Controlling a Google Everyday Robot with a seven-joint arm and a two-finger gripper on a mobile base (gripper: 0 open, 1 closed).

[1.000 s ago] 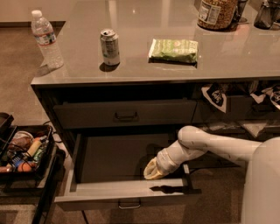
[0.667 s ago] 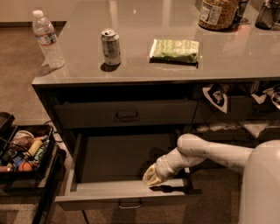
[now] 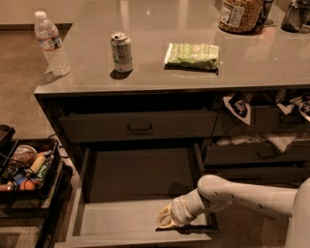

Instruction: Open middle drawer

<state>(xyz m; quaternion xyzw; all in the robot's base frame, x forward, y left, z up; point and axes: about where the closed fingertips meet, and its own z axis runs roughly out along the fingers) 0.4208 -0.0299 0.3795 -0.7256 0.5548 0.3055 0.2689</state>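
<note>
The middle drawer (image 3: 121, 220) stands pulled far out from the dark grey cabinet. Its lighter grey inside is bare, and its front lies along the bottom edge of the camera view. My gripper (image 3: 163, 222) is down inside the drawer at its front right, close against the inner side of the front panel. My white arm (image 3: 242, 193) reaches in from the right over the drawer's right wall. The pull on the drawer's front is out of view.
Above is a closed drawer (image 3: 140, 127) with a bar pull. On the counter stand a water bottle (image 3: 51, 43), a can (image 3: 121, 51), a green packet (image 3: 192, 54) and a jar (image 3: 240, 14). A black cart (image 3: 26, 169) of small items stands left. More drawers (image 3: 256, 152) sit right.
The drawer has slid further out toward the camera, so its front pull has left the view. My gripper has moved with it, toward the bottom of the view.
</note>
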